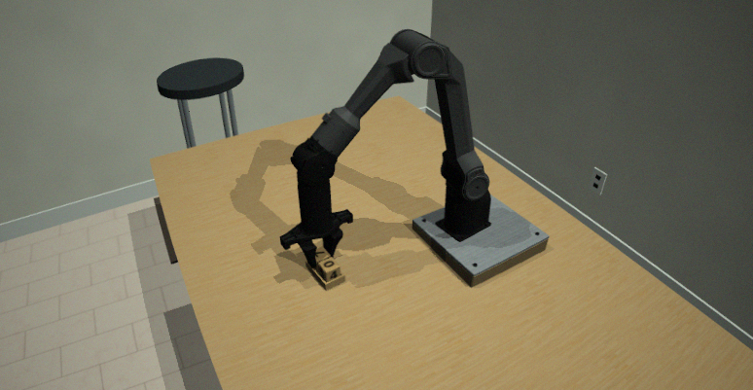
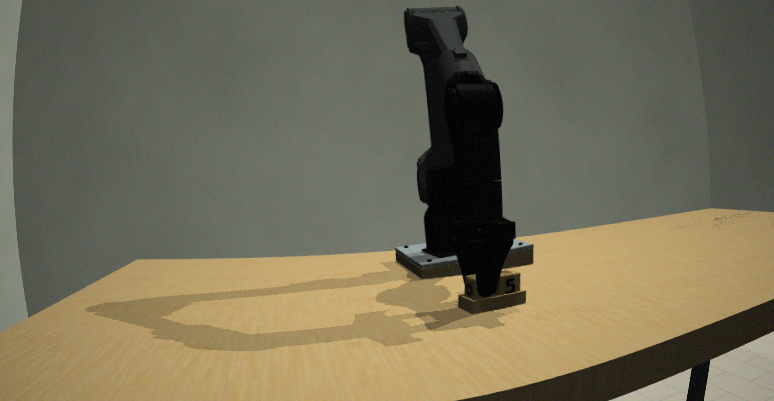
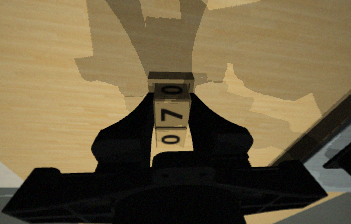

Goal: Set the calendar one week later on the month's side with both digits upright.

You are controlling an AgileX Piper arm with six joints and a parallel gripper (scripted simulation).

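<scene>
Gripper (image 1: 322,246): pointing down, jaws pinching a cube (image 3: 171,113) with 7 on top, over the tray (image 2: 491,301); second cube (image 2: 509,283), showing 5, in tray; tray on table (image 1: 421,324) near base (image 1: 526,245)

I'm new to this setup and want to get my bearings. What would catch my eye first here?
The tall black arm arches from its grey base plate on the wooden table, its gripper pointing straight down near the table's left edge. There the fingers are shut on a numbered wooden cube over the small calendar tray. A dark round stool stands behind the table.
</scene>
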